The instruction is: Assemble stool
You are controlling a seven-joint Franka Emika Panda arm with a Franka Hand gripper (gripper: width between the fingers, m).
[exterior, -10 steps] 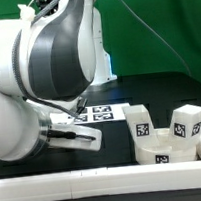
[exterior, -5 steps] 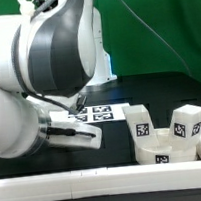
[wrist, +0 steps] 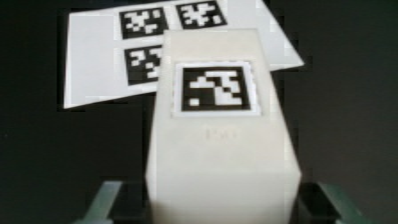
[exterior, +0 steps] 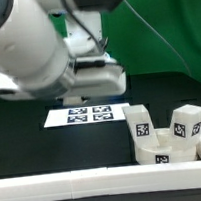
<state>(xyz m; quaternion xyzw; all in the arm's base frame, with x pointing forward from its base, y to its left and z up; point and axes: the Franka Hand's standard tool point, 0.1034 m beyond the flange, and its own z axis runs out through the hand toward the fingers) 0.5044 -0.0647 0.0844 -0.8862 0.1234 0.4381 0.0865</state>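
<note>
A white stool leg [wrist: 222, 150] with a black-and-white tag on its face fills the wrist view. My gripper [wrist: 217, 205] is shut on it, one finger at each side of its near end. The leg hangs above the marker board [wrist: 116, 60]. In the exterior view the arm's bulk partly hides both gripper and held leg. At the exterior view's right the round seat [exterior: 169, 147] lies low on the table. Two blocky legs, one [exterior: 141, 124] and another [exterior: 188, 121], stand up from it.
The marker board [exterior: 87, 114] lies flat on the black table, left of the seat. A long white rail [exterior: 77, 181] runs along the table's near edge. A green backdrop stands behind.
The arm has risen from low at the exterior view's left to higher over the marker board, uncovering it. The seat and its two legs have not moved.
</note>
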